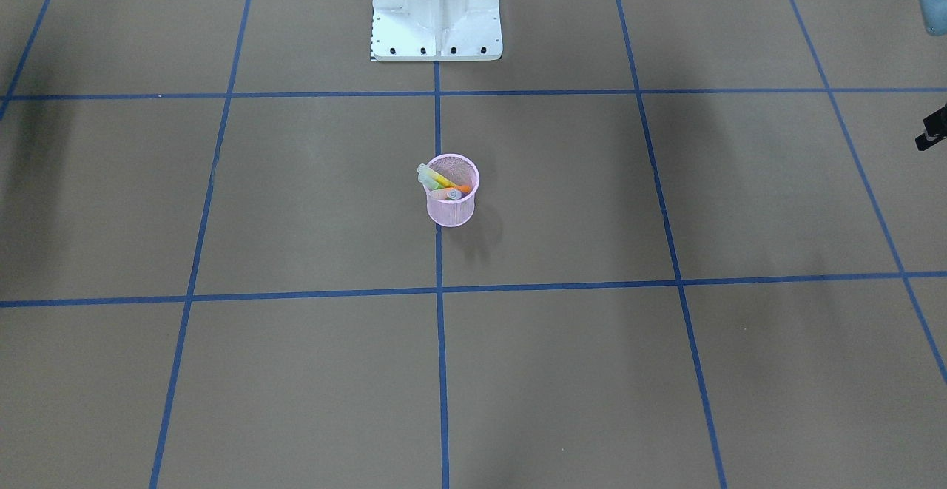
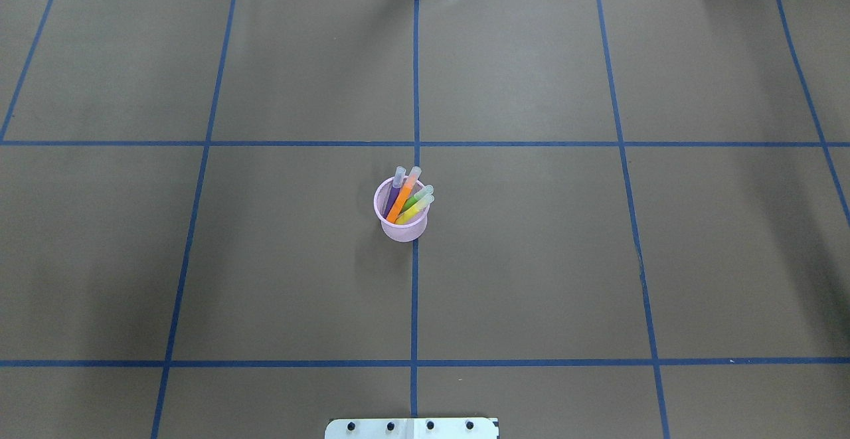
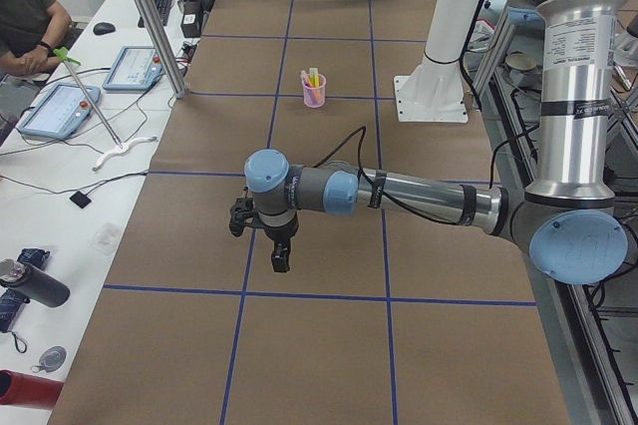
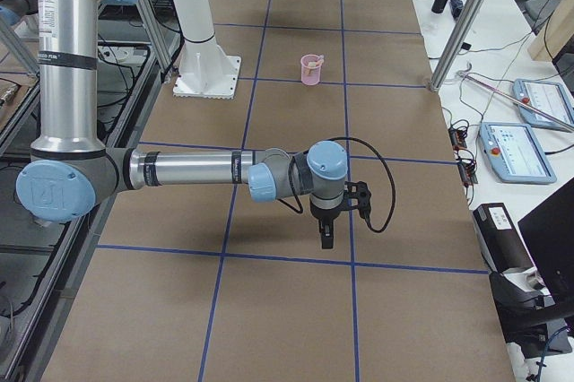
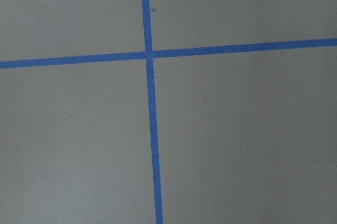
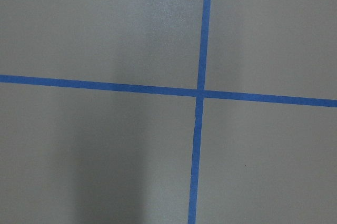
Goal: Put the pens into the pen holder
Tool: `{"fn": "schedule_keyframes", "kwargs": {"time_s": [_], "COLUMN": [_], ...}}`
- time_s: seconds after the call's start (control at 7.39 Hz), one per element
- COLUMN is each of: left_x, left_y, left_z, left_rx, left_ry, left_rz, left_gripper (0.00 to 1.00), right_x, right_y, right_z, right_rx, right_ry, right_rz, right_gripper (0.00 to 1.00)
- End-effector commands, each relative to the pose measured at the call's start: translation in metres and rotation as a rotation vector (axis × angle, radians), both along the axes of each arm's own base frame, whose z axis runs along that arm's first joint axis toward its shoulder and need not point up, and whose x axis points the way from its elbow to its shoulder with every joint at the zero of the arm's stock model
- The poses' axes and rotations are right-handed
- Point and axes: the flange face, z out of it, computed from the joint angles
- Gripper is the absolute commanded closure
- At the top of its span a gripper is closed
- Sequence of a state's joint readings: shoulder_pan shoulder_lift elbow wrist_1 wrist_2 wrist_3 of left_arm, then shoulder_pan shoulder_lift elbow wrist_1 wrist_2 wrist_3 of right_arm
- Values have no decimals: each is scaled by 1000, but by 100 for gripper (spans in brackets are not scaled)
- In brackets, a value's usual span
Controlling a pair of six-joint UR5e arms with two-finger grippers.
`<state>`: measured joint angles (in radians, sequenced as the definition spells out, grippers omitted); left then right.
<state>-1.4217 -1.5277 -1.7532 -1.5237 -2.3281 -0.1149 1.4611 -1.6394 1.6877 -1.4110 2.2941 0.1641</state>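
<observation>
1. Mid-table: small round pink wire-mesh cup [image 2: 402, 225], holding all four capped highlighter pens [image 2: 405, 198] (purple, orange, green, yellow), leaning.
2. Well apart from it: left gripper [image 3: 281, 257], right gripper [image 4: 326, 237]; open or closed, cannot tell.
3. Likely finished: hold clear, avoid nudging cup.

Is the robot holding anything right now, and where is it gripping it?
Nothing, it seems: all four pens stand in the pink cup. The left gripper and right gripper hang far from it, nothing visible in either.
</observation>
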Motion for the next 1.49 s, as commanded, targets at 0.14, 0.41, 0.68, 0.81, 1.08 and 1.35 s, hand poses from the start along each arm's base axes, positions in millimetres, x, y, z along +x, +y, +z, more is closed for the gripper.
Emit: {"fn": "schedule_keyframes", "kwargs": {"time_s": [0.14,0.41,0.68,0.81,1.08,1.35], "left_x": [5,5,5,5,5,6], "left_y": [2,0,1,1,-1,-1], "left_z": [-19,-19,-18,-17,-19,-22], "left_rx": [8,13,13,13,19,23], "left_ry": [86,81,81,81,82,82], "left_rz": [8,9,10,10,10,9], "left_gripper": [1,1,1,1,1,1], "right_x": [-1,-2,-3,-2,-2,-3], "right_y": [2,3,2,1,1,0], "right_z": [3,0,-2,-2,-3,-4], "right_rx": [-1,2,11,12,14,17], "right_ry": [-1,-21,-22,-20,-19,-19], "right_rz": [-8,-12,-13,-13,-13,-13], "right_gripper": [1,1,1,1,1,1]}}
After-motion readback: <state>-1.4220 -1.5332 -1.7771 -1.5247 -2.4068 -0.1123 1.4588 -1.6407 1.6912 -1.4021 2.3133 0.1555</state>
